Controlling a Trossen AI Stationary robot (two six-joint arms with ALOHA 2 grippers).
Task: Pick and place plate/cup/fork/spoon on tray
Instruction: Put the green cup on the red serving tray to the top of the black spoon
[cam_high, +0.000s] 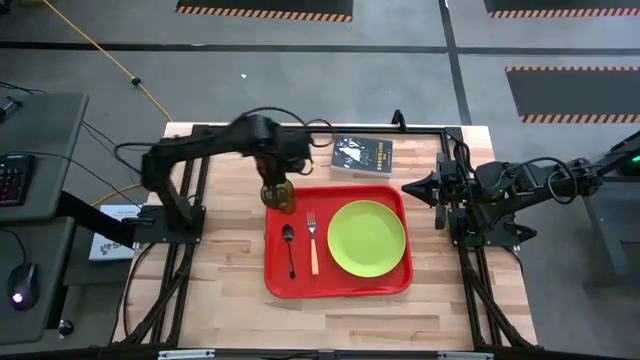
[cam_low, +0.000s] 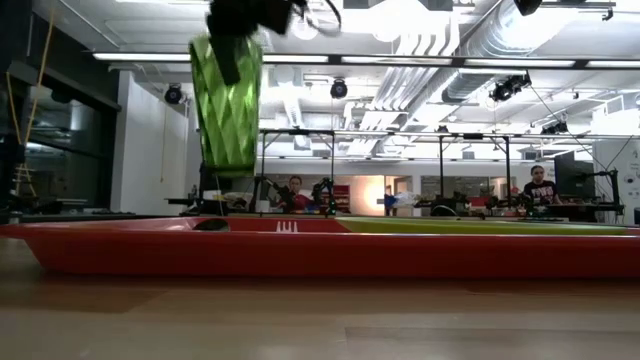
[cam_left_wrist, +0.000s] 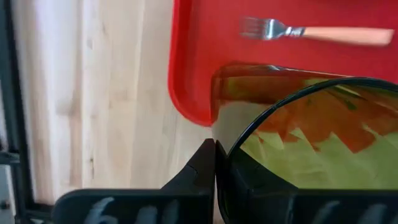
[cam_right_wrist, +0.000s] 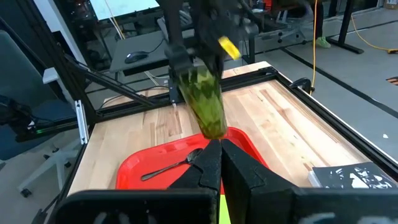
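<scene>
Glossy red plastic tray (cam_high: 338, 287) on pale wood-grain table (cam_high: 230, 300); translucent faceted cup (cam_low: 227, 100); metal-tined fork (cam_left_wrist: 317, 32).

Tray (cam_high: 338, 285) red. Plate (cam_high: 367, 238) lime green, plain. Cup (cam_low: 227, 95) translucent green w/ faceted diamond pattern. Fork (cam_high: 313, 243): silver tines, tan-orange handle. Spoon (cam_high: 289, 245) dark. Book (cam_high: 362, 155) black w/ white marks. Counter (cam_high: 230, 280) pale wood planks.

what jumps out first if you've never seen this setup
The left gripper holds the green cup in the air above the far left corner of the red tray. On the tray lie the lime-green plate at right and the fork and spoon side by side at left.
</scene>
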